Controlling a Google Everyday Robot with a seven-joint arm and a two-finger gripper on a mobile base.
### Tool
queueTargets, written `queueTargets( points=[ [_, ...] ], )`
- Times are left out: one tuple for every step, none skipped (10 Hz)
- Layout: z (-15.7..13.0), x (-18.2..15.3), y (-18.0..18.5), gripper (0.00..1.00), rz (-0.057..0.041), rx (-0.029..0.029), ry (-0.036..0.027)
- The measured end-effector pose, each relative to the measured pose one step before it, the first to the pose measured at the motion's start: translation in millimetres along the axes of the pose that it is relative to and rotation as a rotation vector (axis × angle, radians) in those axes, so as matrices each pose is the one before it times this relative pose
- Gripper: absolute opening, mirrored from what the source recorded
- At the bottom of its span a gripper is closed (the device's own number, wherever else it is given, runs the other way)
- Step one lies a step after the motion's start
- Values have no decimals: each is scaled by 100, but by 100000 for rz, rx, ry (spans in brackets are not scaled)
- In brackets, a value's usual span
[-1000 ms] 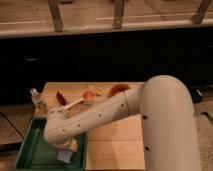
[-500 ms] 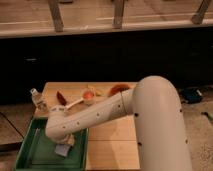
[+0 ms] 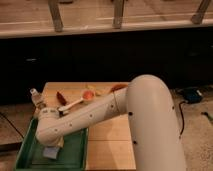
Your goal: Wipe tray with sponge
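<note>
- In the camera view, you find the tray [image 3: 75,152] at about 7 o'clock in the picture. It sits on the left end of the wooden table [image 3: 107,147].
- The sponge [image 3: 51,152] lies inside the tray, in its left half and closer to the near rim than to the far one. It is flat on the green floor of the tray.
- The gripper [image 3: 56,143] points down into the tray, just at 1 o'clock from the sponge, and it seems to touch the top of the sponge. The wrist covers most of it, but it is closed.
- The white arm [image 3: 85,117] reaches from the big rounded body at 4 o'clock toward 8 o'clock. It passes over the far right corner of the tray.
- A small clear bottle [image 3: 36,98] with a white cap stands upright at 12 o'clock from the tray, just beyond its far rim.
- Beyond the arm, at 12 o'clock from it, small things lie on the table: a small orange cup [image 3: 88,95], a pale long utensil [image 3: 71,104] and some reddish pieces too blurred to name.
</note>
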Motion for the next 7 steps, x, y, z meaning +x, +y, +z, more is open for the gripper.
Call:
queueTargets(
  points=[
    [-448,-415,812,0,1170,-1448,-603],
    [-458,-51,1423,0,1571,-1676,11],
    [-324,92,1846,0,2513,-1779,-543],
    [-38,405,1243,0,1847,-1076,-29],
    [346,400,1208,0,2133,-1744,-413],
    [412,298,655,0,2120,-1656,-445],
    [147,194,173,0,1359,-1110,-373]
  ],
)
